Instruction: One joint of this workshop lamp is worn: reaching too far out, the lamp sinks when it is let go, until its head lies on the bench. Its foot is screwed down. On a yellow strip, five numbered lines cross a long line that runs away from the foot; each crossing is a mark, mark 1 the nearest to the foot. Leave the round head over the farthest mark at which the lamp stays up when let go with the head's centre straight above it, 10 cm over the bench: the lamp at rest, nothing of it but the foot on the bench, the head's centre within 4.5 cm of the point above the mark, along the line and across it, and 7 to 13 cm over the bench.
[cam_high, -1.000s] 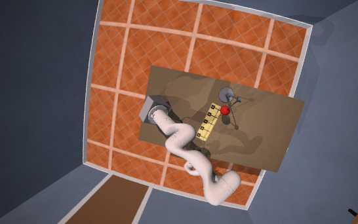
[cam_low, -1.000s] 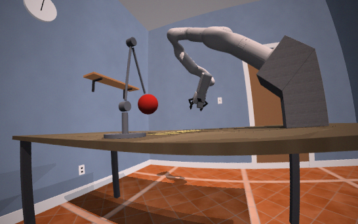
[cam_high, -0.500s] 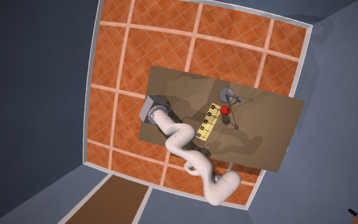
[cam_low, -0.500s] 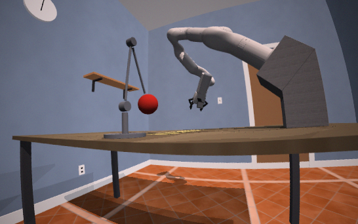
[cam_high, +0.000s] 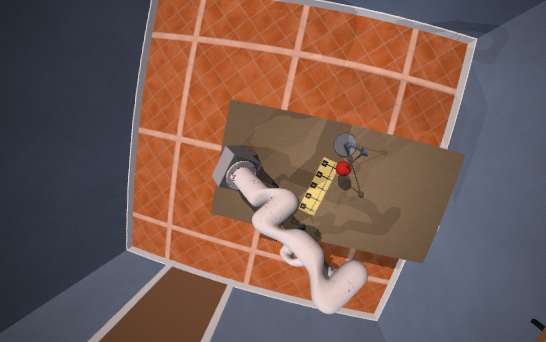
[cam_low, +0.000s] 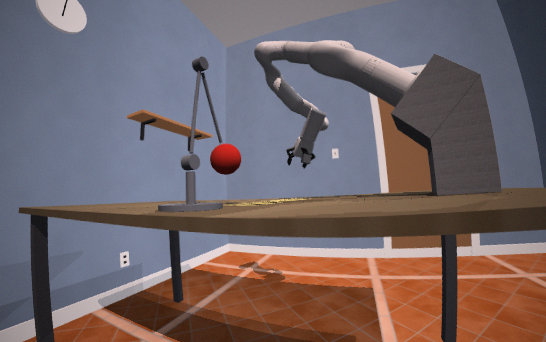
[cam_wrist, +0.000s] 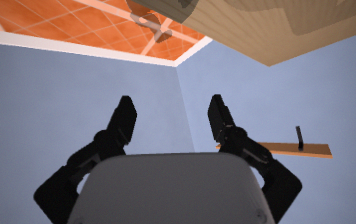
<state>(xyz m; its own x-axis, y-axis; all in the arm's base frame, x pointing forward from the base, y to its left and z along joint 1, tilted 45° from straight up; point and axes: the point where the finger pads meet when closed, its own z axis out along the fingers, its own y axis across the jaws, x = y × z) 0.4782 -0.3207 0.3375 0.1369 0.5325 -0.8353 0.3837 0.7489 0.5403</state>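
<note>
Red lamp head (cam_low: 225, 159) hangs above the counter (cam_low: 320, 212); I see my hand (cam_low: 300, 161) fully open, empty, well apart from it.

Lamp foot (cam_low: 190, 206) sits left on the bench (cam_low: 320, 220), head (cam_low: 225, 159) hanging just right of it, gripper (cam_low: 300, 160) further right, strip (cam_high: 317, 186) underneath.

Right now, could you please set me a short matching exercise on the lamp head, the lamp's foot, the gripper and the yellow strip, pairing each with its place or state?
Things:
1. lamp head
2. lamp's foot
3. gripper
4. yellow strip

Places or states:
A. flat on the bench, marked with numbered lines
B. red, hanging in the air above the bench
C. fingers wide apart, holding nothing
D. grey disc resting on the bench

Pairs: 1-B, 2-D, 3-C, 4-A
</note>
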